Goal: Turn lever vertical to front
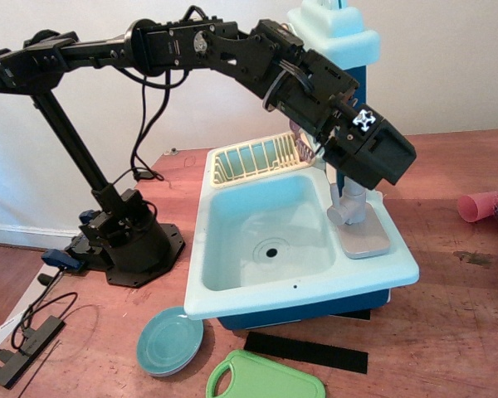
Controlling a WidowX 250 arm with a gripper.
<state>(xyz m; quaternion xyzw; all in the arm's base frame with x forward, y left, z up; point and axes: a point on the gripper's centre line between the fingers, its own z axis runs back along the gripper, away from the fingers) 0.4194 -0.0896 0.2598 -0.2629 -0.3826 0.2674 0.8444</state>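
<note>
The lever [343,214] is a short light-grey cylinder with a round end. It juts out toward the basin from the grey faucet's base [367,239] on the right ledge of the toy sink [315,292]. My gripper [358,162], a black housing with a white marker, hangs directly over the faucet's upright column [354,196], just above the lever. Its fingers are hidden behind the housing and the faucet, so I cannot tell whether it touches the lever or is open. Most of the spout is hidden behind the gripper.
A yellow dish rack [253,162] sits at the sink's back left. A teal plate [170,342], a green cutting board [264,380] and a black strip [307,351] lie in front of it. A pink cup [480,205] lies far right. The arm's base [126,242] stands at left.
</note>
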